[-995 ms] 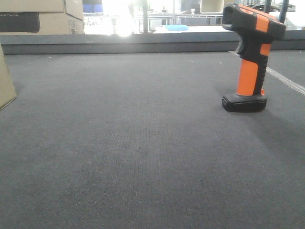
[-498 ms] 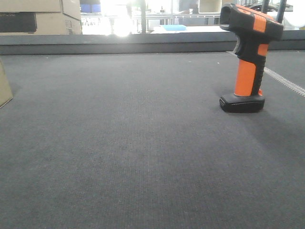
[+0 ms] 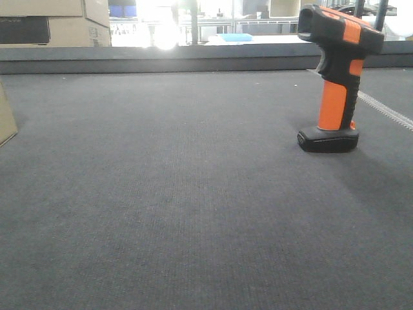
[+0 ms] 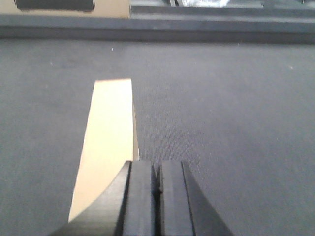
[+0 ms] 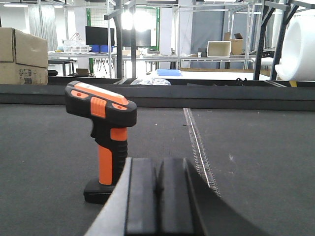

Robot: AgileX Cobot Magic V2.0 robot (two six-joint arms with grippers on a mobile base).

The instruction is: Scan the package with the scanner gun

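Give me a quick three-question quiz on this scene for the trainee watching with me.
1. True or false: the scanner gun stands upright on its base.
2. The left end effector is: A) wide open; B) shut, holding nothing; C) shut on the scanner gun.
3. Fill in: ahead of the left end effector lies the tan ____.
Key: 1 true; 2 B; 3 package.
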